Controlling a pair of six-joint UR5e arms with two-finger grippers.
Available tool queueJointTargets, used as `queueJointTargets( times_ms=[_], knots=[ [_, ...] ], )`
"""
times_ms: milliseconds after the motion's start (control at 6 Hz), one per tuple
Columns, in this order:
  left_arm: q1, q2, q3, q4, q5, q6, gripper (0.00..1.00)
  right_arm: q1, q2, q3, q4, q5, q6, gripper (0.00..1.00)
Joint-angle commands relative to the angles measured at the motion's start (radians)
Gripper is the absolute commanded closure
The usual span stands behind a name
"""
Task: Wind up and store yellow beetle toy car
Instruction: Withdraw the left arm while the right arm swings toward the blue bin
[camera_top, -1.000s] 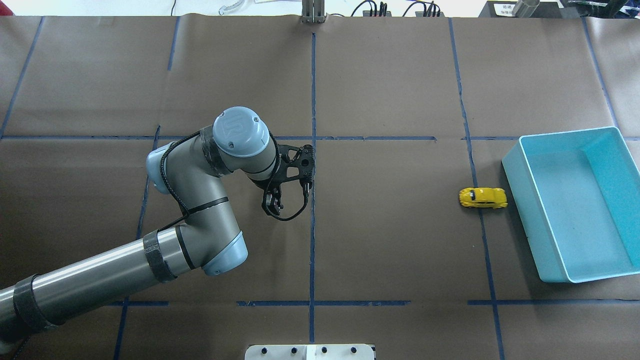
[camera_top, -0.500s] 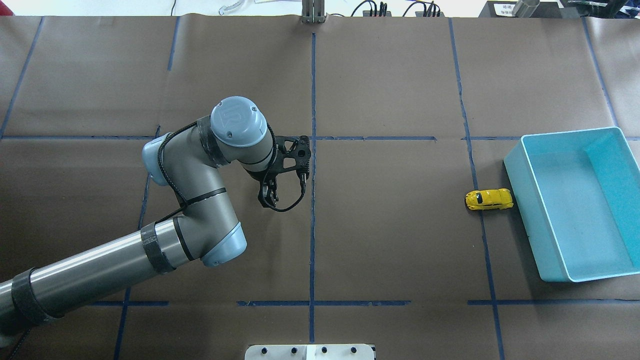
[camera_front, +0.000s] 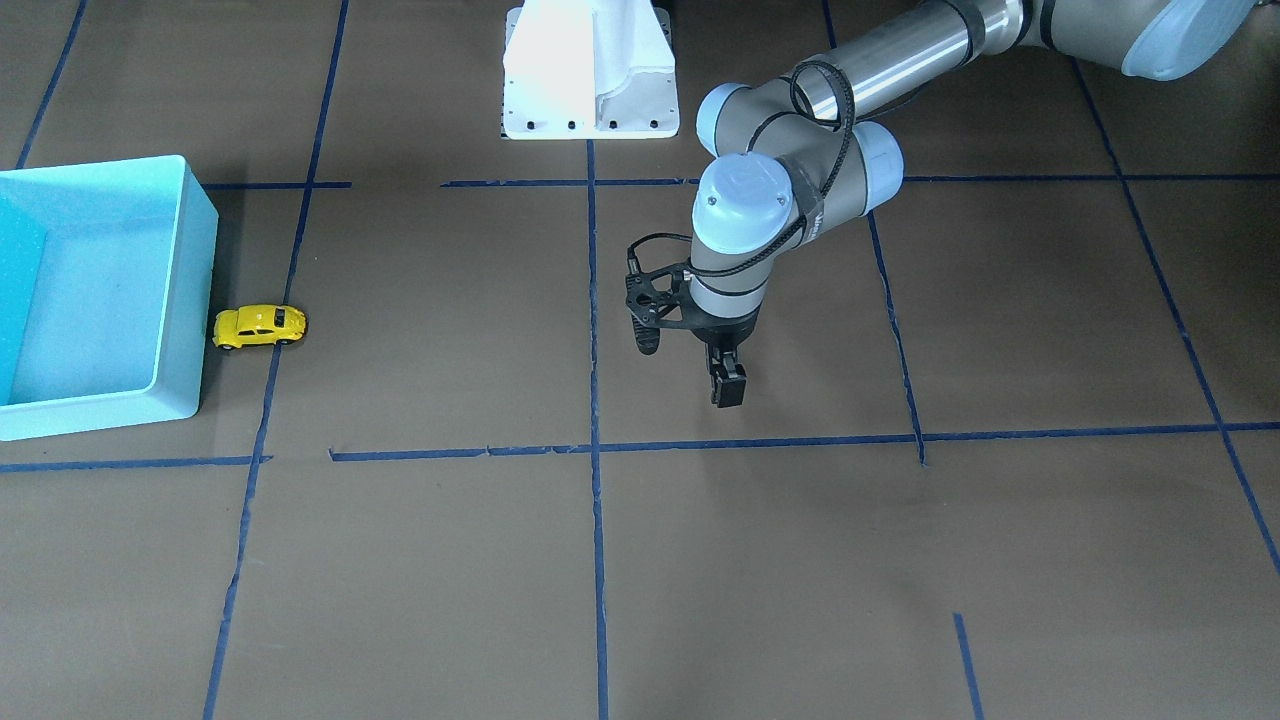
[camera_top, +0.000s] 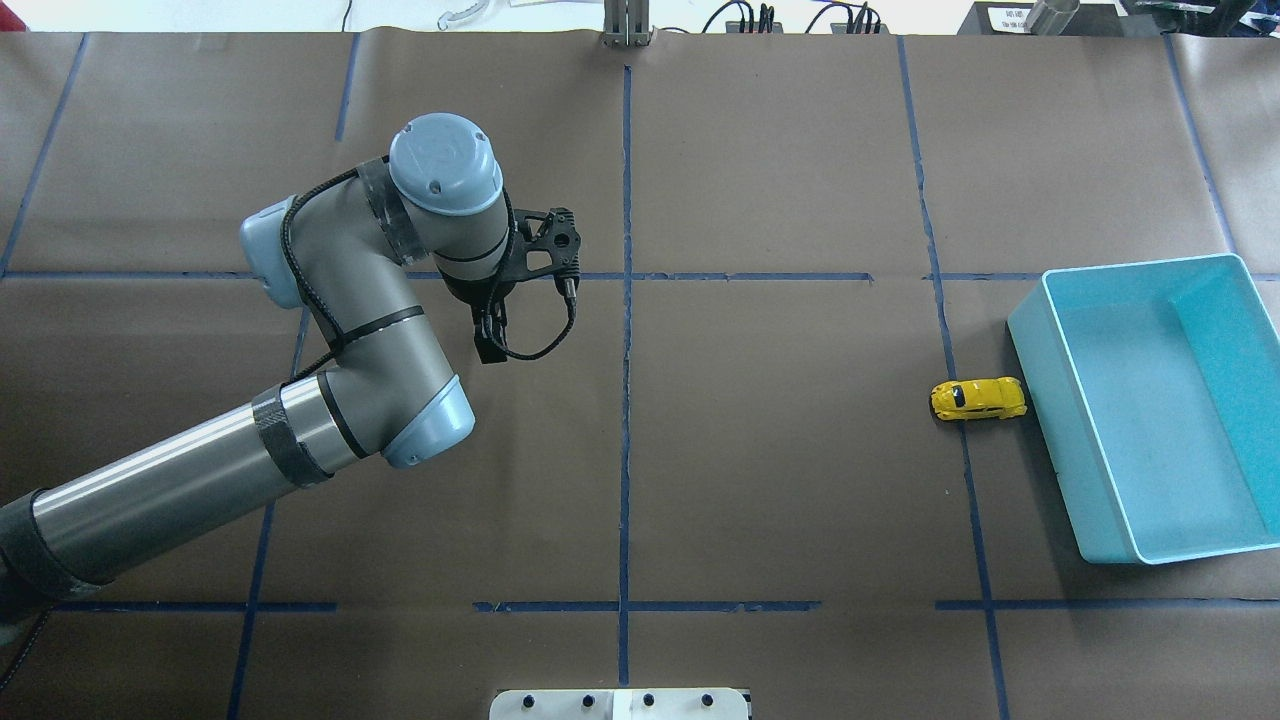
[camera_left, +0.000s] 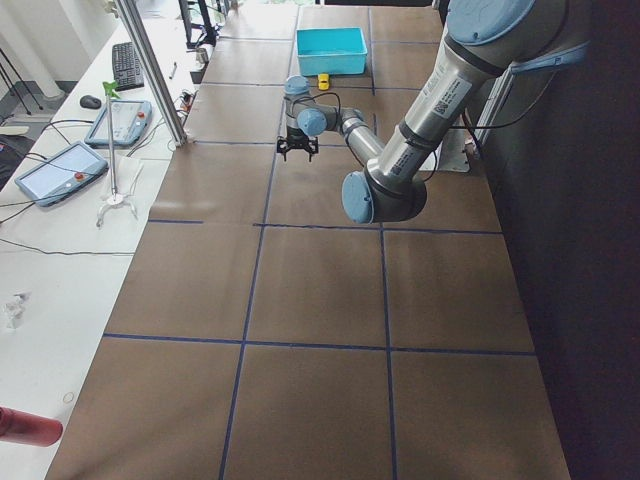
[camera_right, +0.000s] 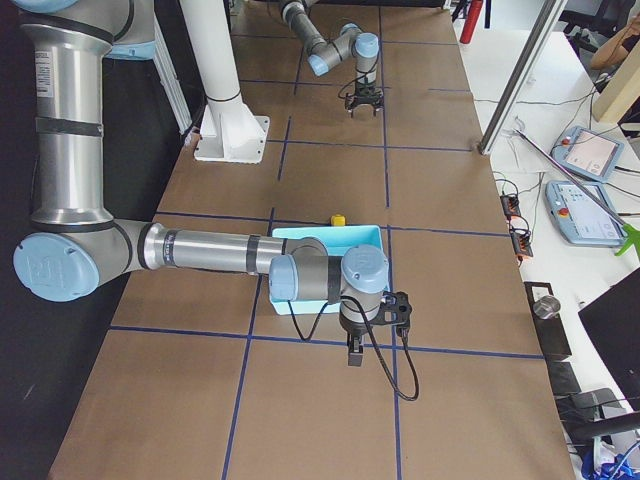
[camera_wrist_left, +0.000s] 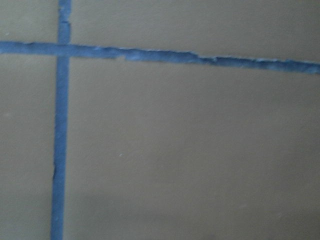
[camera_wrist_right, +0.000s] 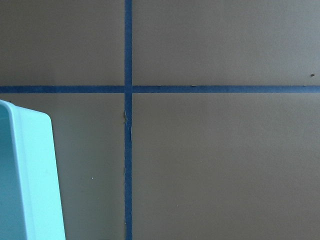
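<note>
The yellow beetle toy car (camera_top: 978, 398) stands on its wheels on the brown table, its end right against the left wall of the turquoise bin (camera_top: 1070, 440). It also shows in the front view (camera_front: 259, 326) beside the bin (camera_front: 190, 300). My left gripper (camera_top: 490, 345) hangs over the table's middle left, far from the car, with its fingers wide open and nothing between them; it also shows in the front view (camera_front: 728, 388). My right gripper (camera_right: 352, 355) shows only in the exterior right view, just past the bin's near end; I cannot tell whether it is open or shut.
The bin is empty inside. Blue tape lines (camera_top: 626, 400) divide the table into squares. The robot's white base (camera_front: 590, 70) stands at the robot's edge of the table. The right wrist view shows a bin corner (camera_wrist_right: 30, 175).
My left arm has pulled back up and to the left, away from the car. The car rolled slightly right against the bin at first and has stayed still since.
</note>
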Motion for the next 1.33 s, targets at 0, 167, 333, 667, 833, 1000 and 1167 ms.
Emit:
queueJointTargets(
  times_ms=[0, 167, 333, 667, 833, 1000, 1167],
  knots=[
    [-0.081, 0.023, -0.065, 0.142, -0.115, -0.001, 0.0, 0.0, 0.002, 0.003, 0.003, 0.002, -0.001, 0.0],
    [-0.102, 0.09, -0.154, 0.17, -0.116, -0.001, 0.0, -0.003, 0.011, 0.006, 0.005, 0.003, -0.008, 0.0],
    [-0.133, 0.117, -0.2, 0.223, -0.114, -0.003, 0.0, -0.02, 0.024, 0.05, 0.003, 0.003, -0.011, 0.0],
    [-0.211, 0.259, -0.34, 0.297, -0.11, -0.001, 0.0, -0.118, 0.034, 0.206, 0.0, -0.004, -0.012, 0.0],
    [-0.26, 0.375, -0.415, 0.305, -0.114, 0.005, 0.0, -0.199, 0.055, 0.298, -0.023, -0.016, -0.011, 0.0],
    [-0.317, 0.49, -0.449, 0.304, -0.116, 0.005, 0.0, -0.263, 0.061, 0.402, -0.093, -0.019, -0.011, 0.0],
    [-0.383, 0.538, -0.44, 0.301, -0.116, -0.004, 0.0, -0.349, 0.125, 0.429, -0.145, -0.024, -0.012, 0.0]
  ],
)
